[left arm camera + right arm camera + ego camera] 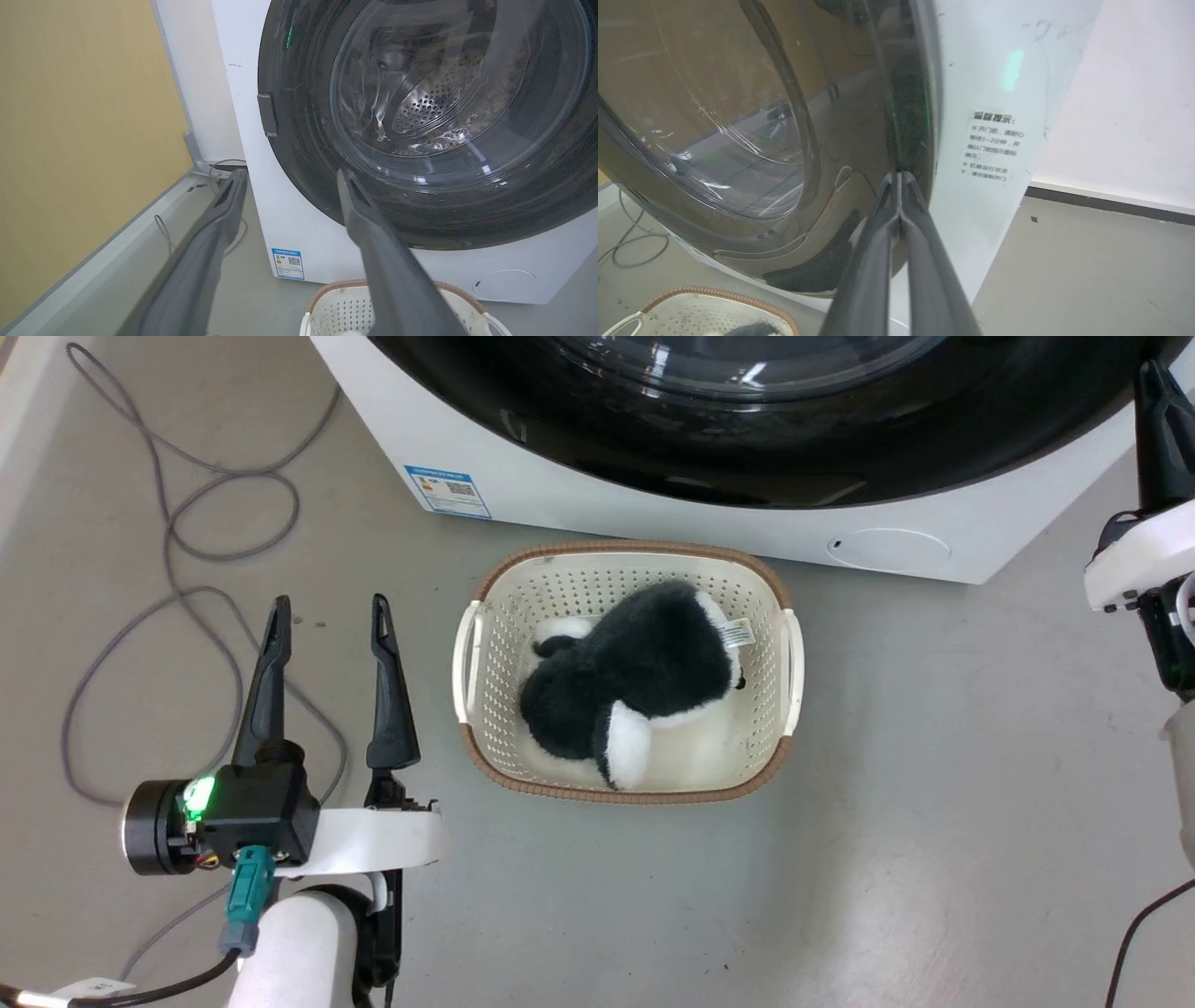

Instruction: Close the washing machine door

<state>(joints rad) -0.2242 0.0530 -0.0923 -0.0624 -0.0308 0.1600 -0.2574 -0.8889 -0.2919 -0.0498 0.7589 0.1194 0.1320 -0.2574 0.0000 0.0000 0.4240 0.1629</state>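
Sitting right at outer edge of washing machine door black ring: right end effector, fingers pinched together, nothing between. Other side, left end effector spread apart, hovering above floor left of basket with black-white plush. Door looks flush against washing machine front, just behind basket.
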